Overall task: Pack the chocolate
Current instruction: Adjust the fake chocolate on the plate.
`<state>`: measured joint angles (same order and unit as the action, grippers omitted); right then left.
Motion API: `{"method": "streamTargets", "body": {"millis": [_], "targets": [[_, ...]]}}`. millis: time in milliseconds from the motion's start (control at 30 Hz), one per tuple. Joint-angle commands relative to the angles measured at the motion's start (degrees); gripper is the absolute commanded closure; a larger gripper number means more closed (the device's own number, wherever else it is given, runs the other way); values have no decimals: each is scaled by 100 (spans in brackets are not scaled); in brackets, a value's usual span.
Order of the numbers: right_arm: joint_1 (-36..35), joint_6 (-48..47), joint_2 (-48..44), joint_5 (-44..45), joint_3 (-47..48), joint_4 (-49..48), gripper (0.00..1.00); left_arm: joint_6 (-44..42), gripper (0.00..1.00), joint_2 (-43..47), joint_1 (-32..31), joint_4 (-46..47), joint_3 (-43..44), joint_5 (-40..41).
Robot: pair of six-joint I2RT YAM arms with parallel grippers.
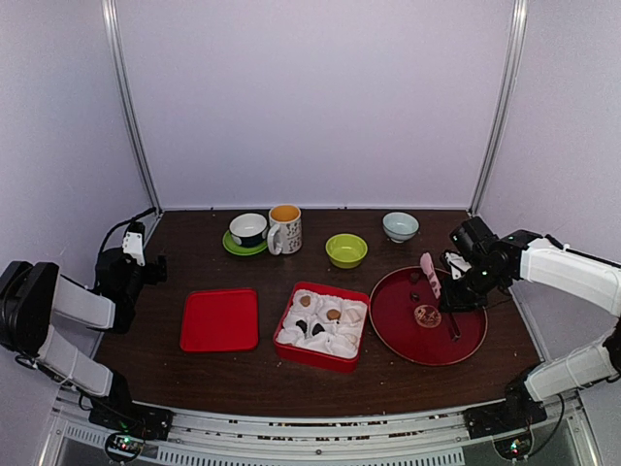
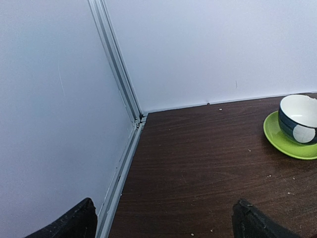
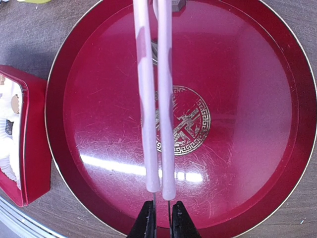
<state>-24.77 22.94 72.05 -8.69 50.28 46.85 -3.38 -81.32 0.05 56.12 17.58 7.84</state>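
**Gripping tongs over a red tray while chocolate is sitting in its box**

A round red tray (image 1: 393, 316) is lying at the right of the dark desk (image 1: 388, 383). An open red box (image 1: 315, 357) is sitting just to its left, and a flat red lid (image 1: 220, 319) is lying beyond that. The right arm (image 1: 568, 267) is reaching over the tray's far side. Its jaws are clenching the pink-handled tongs (image 3: 165, 99), whose two arms are running close together above the tray's gold emblem (image 3: 190, 124). The left arm (image 1: 78, 306) is hanging at the desk's left edge, its jaws gaping wide. Chocolate (image 1: 333, 314), both tan and dark, is sitting in the box's white paper cups (image 1: 291, 334). Two small dark pieces (image 1: 414, 278) are lying on the tray near the tongs' pink end.
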Motion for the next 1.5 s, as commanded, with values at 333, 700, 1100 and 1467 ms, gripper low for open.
{"method": "streamTargets", "body": {"millis": [333, 700, 1100, 1467], "targets": [[-5, 101, -90, 239, 66, -40, 86, 13, 2, -28, 56, 328, 61, -45], [105, 215, 93, 900, 98, 195, 87, 13, 2, -31, 50, 330, 61, -46], [148, 156, 306, 868, 155, 149, 87, 13, 2, -33, 56, 329, 61, -46], [188, -168, 1517, 961, 946, 391, 88, 13, 2, -29, 56, 332, 61, -46]]}}
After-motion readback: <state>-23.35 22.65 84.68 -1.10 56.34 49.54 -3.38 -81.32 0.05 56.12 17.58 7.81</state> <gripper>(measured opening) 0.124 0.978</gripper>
